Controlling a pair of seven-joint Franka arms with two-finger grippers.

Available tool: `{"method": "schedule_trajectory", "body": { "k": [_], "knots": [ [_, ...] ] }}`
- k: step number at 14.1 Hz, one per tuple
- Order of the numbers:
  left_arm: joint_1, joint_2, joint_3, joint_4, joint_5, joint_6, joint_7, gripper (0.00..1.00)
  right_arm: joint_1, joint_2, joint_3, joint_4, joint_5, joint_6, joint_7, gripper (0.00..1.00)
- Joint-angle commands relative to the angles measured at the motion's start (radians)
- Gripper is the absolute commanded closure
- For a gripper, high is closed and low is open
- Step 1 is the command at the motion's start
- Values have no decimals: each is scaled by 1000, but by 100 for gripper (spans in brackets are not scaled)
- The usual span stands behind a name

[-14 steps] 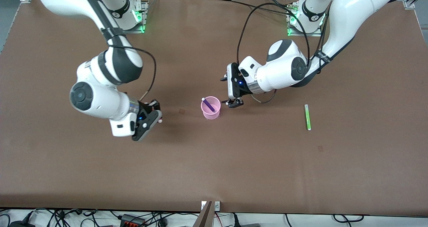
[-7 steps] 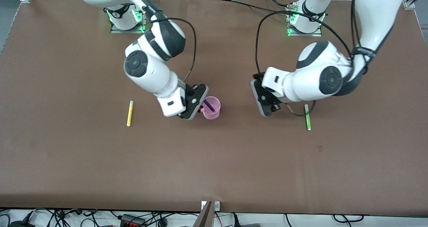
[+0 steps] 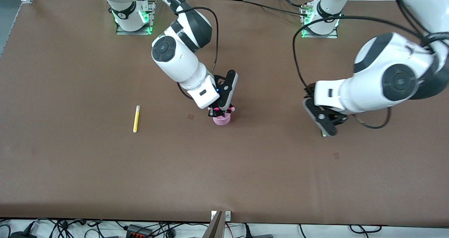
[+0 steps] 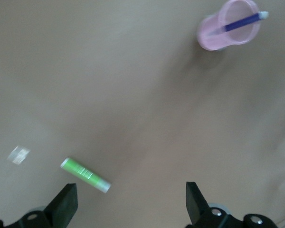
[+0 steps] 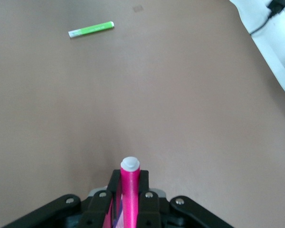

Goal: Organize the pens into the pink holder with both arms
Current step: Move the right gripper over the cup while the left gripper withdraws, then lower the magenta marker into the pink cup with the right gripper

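**Magenta pen going into the cup while the left arm lines up on the green one**

While the right gripper [image 3: 221, 110] is hanging directly over the pink holder [image 3: 222, 120] at mid-bench, its fingers [image 5: 112, 192] are clamping the magenta pen [image 5: 130, 190] roughly level, whitish end out to the side. The holder is standing on the bench with the purple pen [image 4: 240, 22] leaning inside it, tip poking over the rim. Judging from this, the step in hand is dropping the magenta pen in beside the purple one; the next move is calling for the fingers to part only once the pen's lower end is inside the rim, so it is not glancing off the edge or tipping the light cup.

The left gripper [image 3: 327, 121] is hovering over the green pen [image 4: 85, 175], which is lying flat toward the left arm's end of the bench; its fingers [image 4: 63, 205] are standing wide apart, holding nothing. The yellow pen [image 3: 136, 119] is lying alone toward the right arm's end, untouched.

The bench [image 3: 245, 178] is showing a plain brown matte top, and cables [image 3: 140, 228] are trailing below its near edge
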Motion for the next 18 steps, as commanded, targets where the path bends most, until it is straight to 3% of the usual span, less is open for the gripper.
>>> {"method": "schedule_trajectory", "body": {
  "k": [1, 3, 4, 7, 11, 18],
  "knots": [
    [-99, -155, 250, -4, -115, -19, -19, 0, 23, 30, -1, 1, 12, 39, -27, 100],
    [-220, -229, 480, -24, -223, -19, -126, 0, 34, 51, -1, -1, 13, 53, -14, 100],
    [-255, -269, 558, -51, -266, -17, -225, 0, 42, 65, -2, -1, 12, 53, -13, 100],
    [-344, -424, 718, -177, -288, -13, -434, 0, 57, 88, -1, 1, 12, 64, -10, 100],
    [-363, -609, 758, -346, -288, 42, -438, 0, 72, 113, -2, -1, 13, 125, -4, 100],
    [-355, -568, 754, -335, -289, 56, -442, 0, 76, 136, -2, -17, 15, 120, 36, 100]
  ]
}}
